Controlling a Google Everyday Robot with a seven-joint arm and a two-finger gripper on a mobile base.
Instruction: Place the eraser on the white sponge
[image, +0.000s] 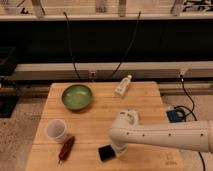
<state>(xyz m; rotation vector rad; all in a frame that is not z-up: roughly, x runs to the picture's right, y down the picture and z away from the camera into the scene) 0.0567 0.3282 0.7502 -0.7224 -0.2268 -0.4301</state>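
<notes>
Wooden table (95, 122), with the green bowl (76, 96) taken as landmark. A white bottle (122, 86) was laid on its side to the right of the bowl; its label could not be read. A white cup (56, 131) was seen in front of the bowl, slightly left, with a dark red elongated object (66, 148) just in front of the cup. The eraser (106, 152) was found well in front of the bowl and to its right, tilted. The gripper (119, 149) was positioned against the eraser's right side; it was closed. The white sponge (132, 117) could not be made out. Black cables (75, 50) were hung behind the bowl
</notes>
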